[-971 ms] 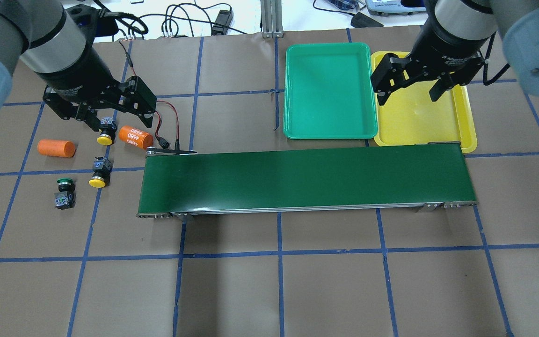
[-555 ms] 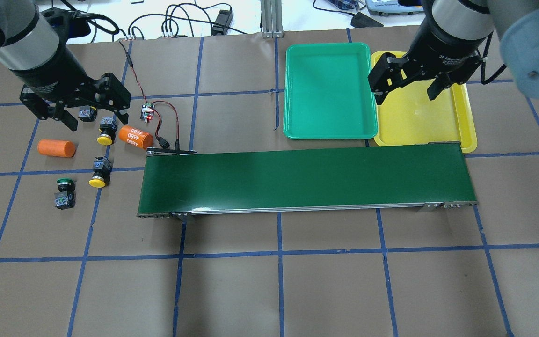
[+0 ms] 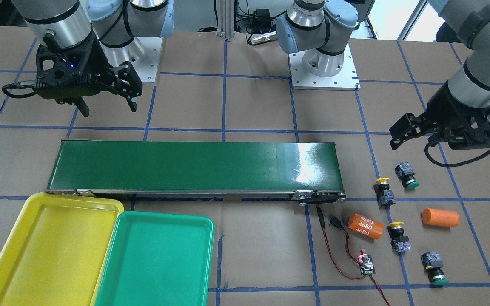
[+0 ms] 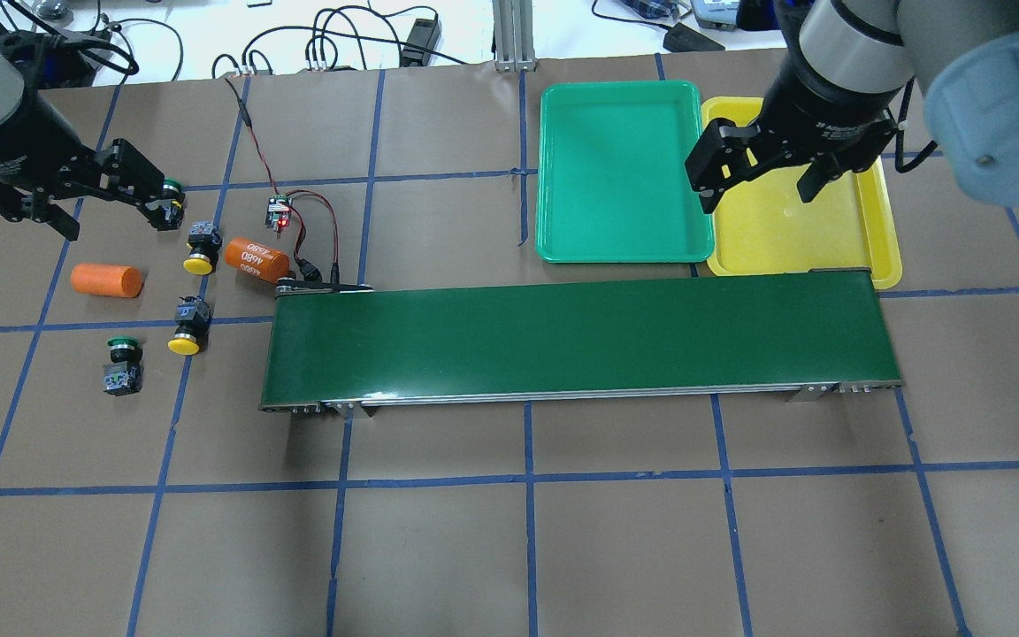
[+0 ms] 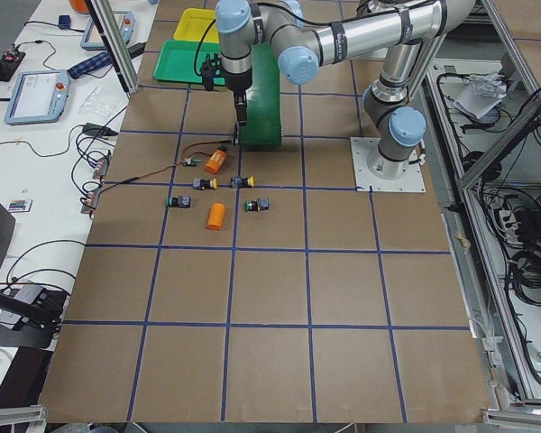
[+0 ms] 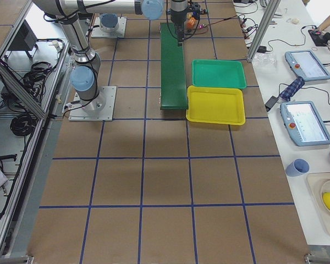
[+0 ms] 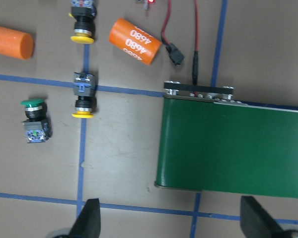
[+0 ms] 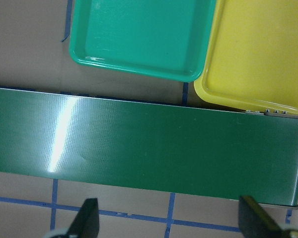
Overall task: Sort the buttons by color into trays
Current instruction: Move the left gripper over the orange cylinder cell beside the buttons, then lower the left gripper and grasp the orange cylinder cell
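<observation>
Buttons (image 4: pixel 187 329), 2 yellow and 2 green, lie on their sides at the desk's (image 4: pixel 527 548) left end, none in a tray yet. The left hand (image 4: pixel 116 226) hangs wide and empty near them, likely choosing one; its finger partly hides the far green button (image 4: pixel 171 187). The right hand (image 4: pixel 755 196) hovers wide over the belt, near the yellow and green trays (image 4: pixel 624 168).

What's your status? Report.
Left tool open, right tool open, both empty. Four buttons on table, unsorted. Orange 4680 cylinder beside yellow button.
</observation>
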Robot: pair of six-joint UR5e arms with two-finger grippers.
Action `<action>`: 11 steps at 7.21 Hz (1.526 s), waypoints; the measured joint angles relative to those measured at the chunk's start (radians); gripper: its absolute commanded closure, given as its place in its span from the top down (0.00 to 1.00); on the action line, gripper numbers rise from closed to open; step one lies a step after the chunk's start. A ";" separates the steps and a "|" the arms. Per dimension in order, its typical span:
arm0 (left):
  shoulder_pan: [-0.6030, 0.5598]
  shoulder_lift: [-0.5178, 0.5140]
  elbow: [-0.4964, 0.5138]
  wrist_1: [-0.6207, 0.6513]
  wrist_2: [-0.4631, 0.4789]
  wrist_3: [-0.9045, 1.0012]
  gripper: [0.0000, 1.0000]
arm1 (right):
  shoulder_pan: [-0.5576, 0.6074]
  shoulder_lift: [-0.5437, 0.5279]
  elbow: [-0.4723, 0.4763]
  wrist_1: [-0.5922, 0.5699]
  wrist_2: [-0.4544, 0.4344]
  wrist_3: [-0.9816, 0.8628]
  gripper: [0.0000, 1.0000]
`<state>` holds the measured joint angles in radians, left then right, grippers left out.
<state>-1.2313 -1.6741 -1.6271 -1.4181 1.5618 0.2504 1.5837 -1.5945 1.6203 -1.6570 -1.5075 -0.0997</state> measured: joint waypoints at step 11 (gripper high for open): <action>0.204 -0.381 0.017 0.409 0.008 0.495 1.00 | 0.011 -0.071 0.008 0.012 -0.012 -0.020 1.00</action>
<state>-1.0273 -2.0552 -1.6105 -1.0096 1.5702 0.7449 1.5951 -1.6658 1.6285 -1.6452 -1.5192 -0.1192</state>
